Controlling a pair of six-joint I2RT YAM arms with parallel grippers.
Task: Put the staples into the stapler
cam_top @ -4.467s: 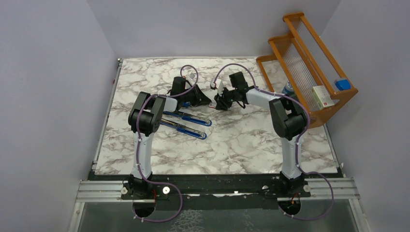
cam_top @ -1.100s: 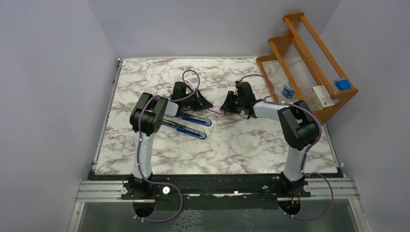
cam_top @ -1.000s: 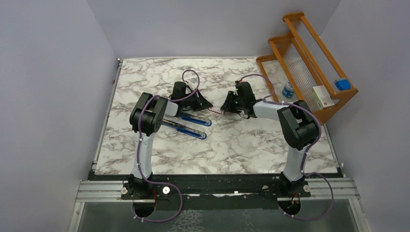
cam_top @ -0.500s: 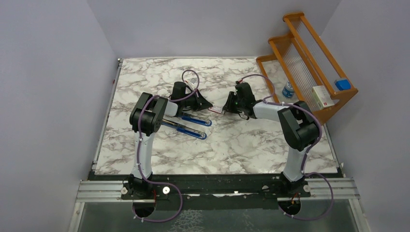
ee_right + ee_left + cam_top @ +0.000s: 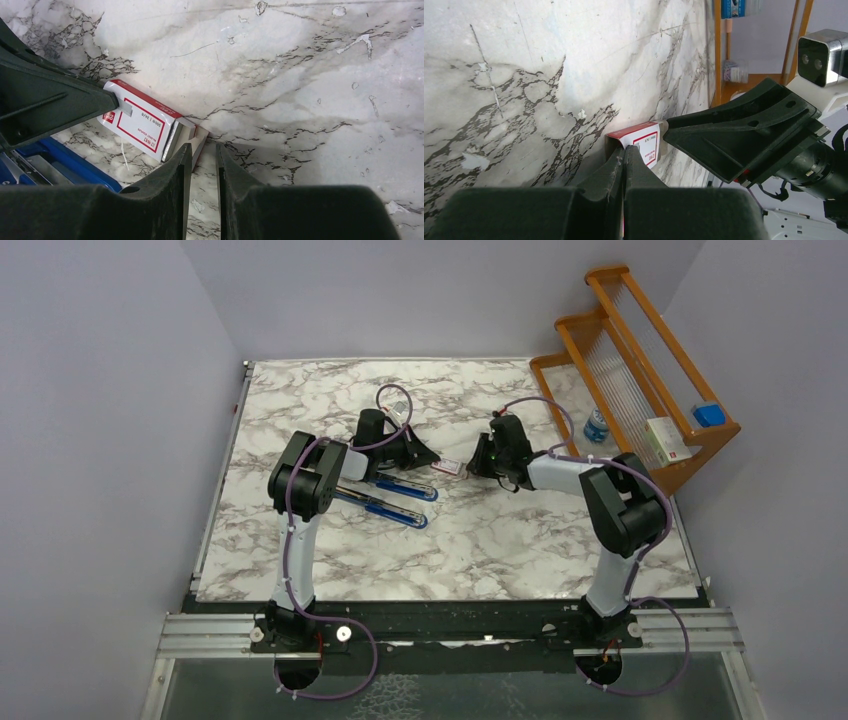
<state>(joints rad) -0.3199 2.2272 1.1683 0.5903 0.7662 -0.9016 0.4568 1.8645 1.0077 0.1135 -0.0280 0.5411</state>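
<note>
Judging this as drawing the tray from the staples box, lying on the desk near the stapler, I am bracing it with my shut left tool and aiming my narrow-gapped right tool squarely at the tray end.

The left arm covers one end of the blue stapler.
</note>
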